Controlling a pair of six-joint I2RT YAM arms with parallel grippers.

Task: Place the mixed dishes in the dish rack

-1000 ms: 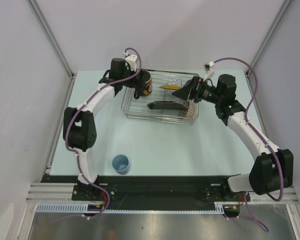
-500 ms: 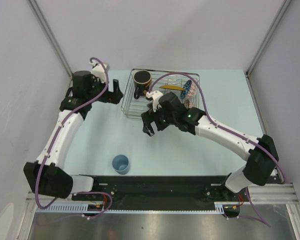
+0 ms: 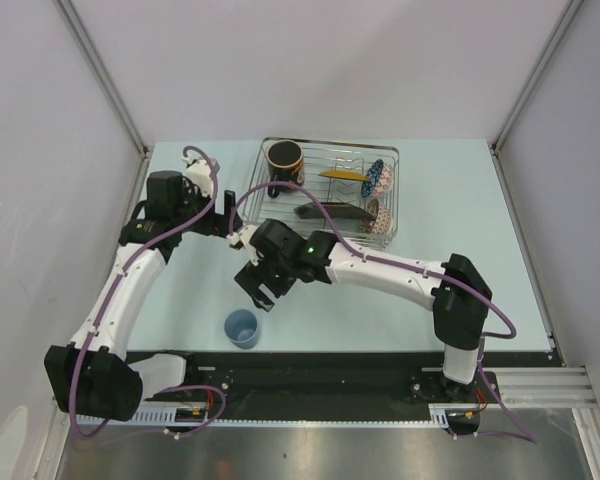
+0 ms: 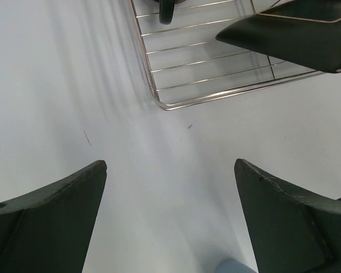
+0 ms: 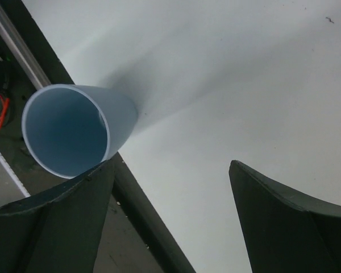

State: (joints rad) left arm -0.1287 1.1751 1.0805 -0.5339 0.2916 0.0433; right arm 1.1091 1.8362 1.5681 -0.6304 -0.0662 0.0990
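- Far left, the left hand (image 3: 226, 212) hovers over bare surface (image 3: 400, 290), just beside the dish rack's (image 4: 204, 62) near-left corner. Its fingers (image 4: 57, 205) are spread wide, with nothing between them and nothing touching them.
- Next along, the small light-blue cup (image 3: 242, 326) stands upright and alone at the near edge of the surface, well apart from the rack. By my read it's the only dish not loaded.
- And here's the right hand (image 3: 257, 290), poised just above and beyond that cup, spread wide and carrying nothing. In the wrist view the cup sits off to the side, by one finger and not in the gap.
- So the step is the pick, and I'd say centring is everything. Slide across until the rim sits squarely between the fingers, then drop low enough to grip the wall. Close gently, because a light cup this near the edge could tip or skid off.
- Over to the right, the rack already holds the skull-print mug (image 3: 284, 160), the yellow plate (image 3: 342, 174), the blue-patterned bowl (image 3: 377, 178), the dark square plate (image 3: 332, 211) and the pinkish-beige bowl (image 3: 381, 217).
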